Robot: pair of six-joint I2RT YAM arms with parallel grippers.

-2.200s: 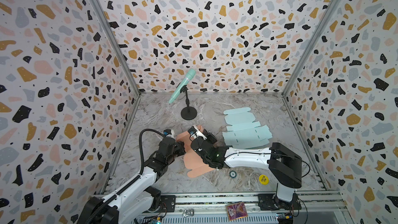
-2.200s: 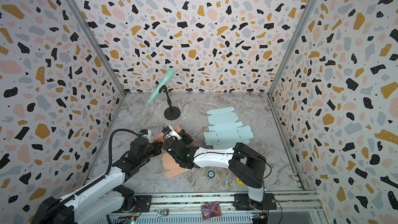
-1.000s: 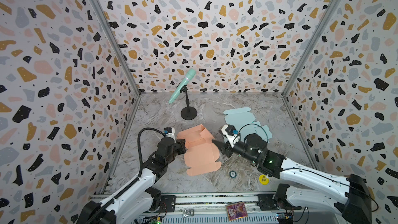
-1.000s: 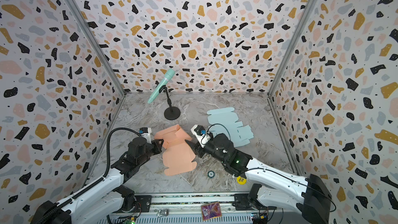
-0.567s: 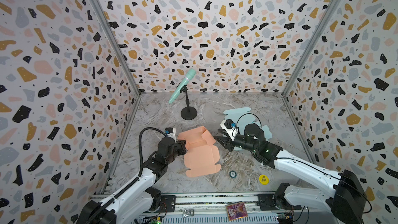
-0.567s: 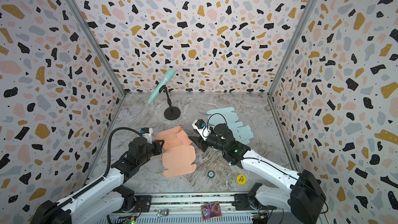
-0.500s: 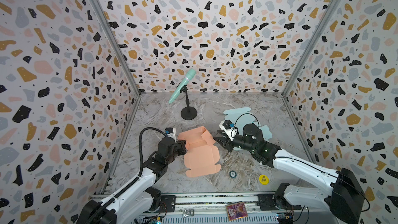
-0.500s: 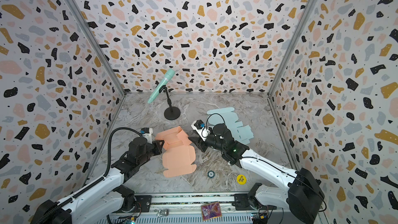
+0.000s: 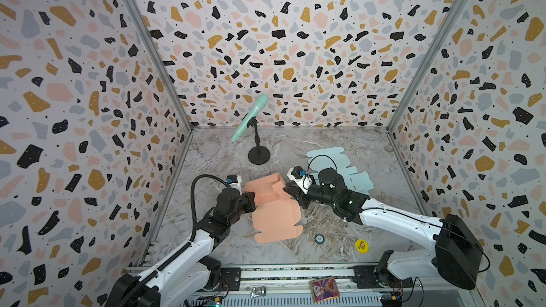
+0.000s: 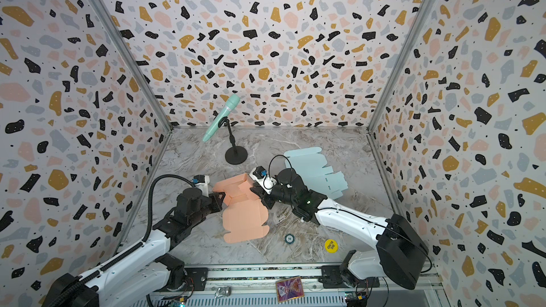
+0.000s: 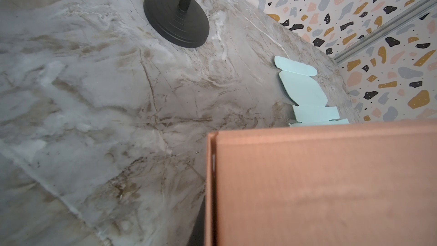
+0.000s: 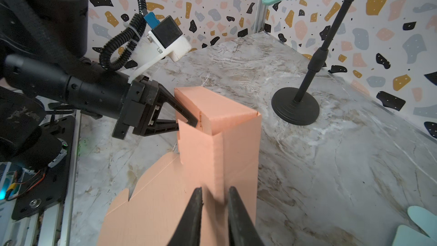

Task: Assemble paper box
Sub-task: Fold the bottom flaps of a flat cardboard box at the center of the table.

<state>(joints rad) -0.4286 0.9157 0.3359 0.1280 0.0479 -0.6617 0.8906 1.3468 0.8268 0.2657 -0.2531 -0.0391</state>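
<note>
Between the two grippers sits the peach paper box (image 9: 274, 205), partly folded, its rear panels raised off the marble table (image 9: 325, 231). Left gripper (image 12: 186, 120) is clamped on the box's upright wall; right gripper (image 12: 214, 199) is at the opposite flap edge, its jaws part open.

"BIG BLIND" on yellow disc (image 9: 361, 245)

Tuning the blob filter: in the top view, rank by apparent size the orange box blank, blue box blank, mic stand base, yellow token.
Largest to smallest, in a top view:
1. orange box blank
2. blue box blank, partly hidden behind the right arm, so its place against the orange one is unsure
3. mic stand base
4. yellow token
</note>
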